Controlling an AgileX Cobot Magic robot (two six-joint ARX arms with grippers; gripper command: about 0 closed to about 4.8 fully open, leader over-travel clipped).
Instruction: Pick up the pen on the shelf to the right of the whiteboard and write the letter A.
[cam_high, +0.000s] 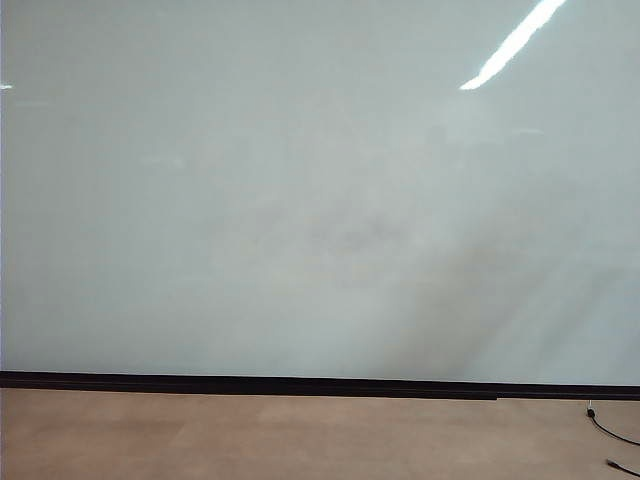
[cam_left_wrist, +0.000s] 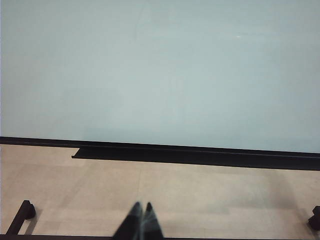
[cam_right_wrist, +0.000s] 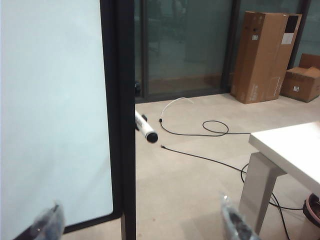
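Both jaws sit empty: right gripper (cam_right_wrist: 140, 225) wide, left gripper (cam_left_wrist: 141, 220) pinched together. The pen (cam_right_wrist: 145, 129), at twelve o'clock beside the whiteboard (cam_right_wrist: 50, 110), could be knocked off.

The right gripper (cam_right_wrist: 140, 222) is hanging low and near the camera with its jaws spread wide, one fingertip (cam_right_wrist: 49, 223) showing in front of the whiteboard (cam_right_wrist: 52, 110) and the other over the tan floor (cam_right_wrist: 185, 190). The pen (cam_right_wrist: 145, 127) is sticking out from behind the board's black frame (cam_right_wrist: 122, 115) (dark tip outward). Farther off, a black cable (cam_right_wrist: 200, 156) is trailing across the floor, a white table (cam_right_wrist: 292, 150) is standing nearby, and cardboard boxes (cam_right_wrist: 265, 55) are sitting against the glass wall (cam_right_wrist: 185, 45).
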